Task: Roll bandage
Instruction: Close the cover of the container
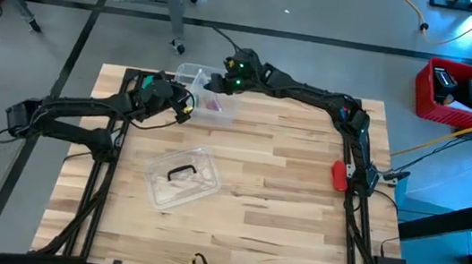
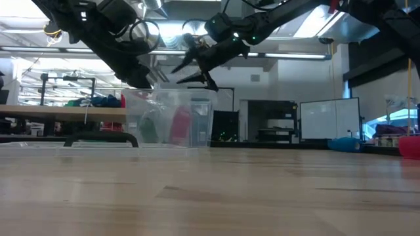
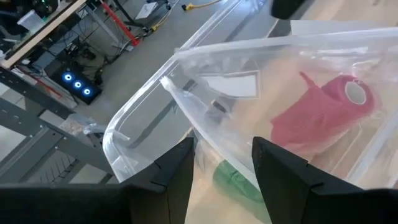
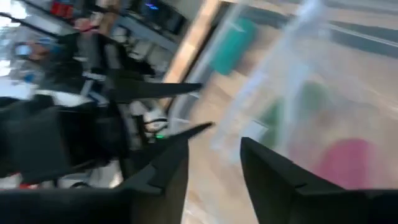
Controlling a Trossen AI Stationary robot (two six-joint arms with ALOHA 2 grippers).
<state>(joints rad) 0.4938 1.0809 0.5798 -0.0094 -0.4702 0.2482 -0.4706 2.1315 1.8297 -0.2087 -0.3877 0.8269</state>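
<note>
Pink bandage (image 3: 323, 112) rolled, lying inside clear plastic bin (image 1: 196, 77) at far edge of wooden tabletop (image 1: 283, 192); a loose flap of fabric trailing off the roll, hollow core visible in left wrist view. Green item (image 3: 233, 180) beside it in same bin.

Left end effector (image 3: 222, 163) over bin's left part, fingers spread above the slanting clear plastic sheet inside; actual contact cannot be told.

Right end effector (image 2: 193, 69) above the bin, clear of it, fingers parted, nothing between them. In right wrist view, bandage below and blurred behind bin wall.

Loose clear lid (image 1: 182, 177) with dark handle lying flat mid-tabletop, well apart from bin. Small red object (image 1: 339, 174) at right edge of tabletop, near right arm's base.
</note>
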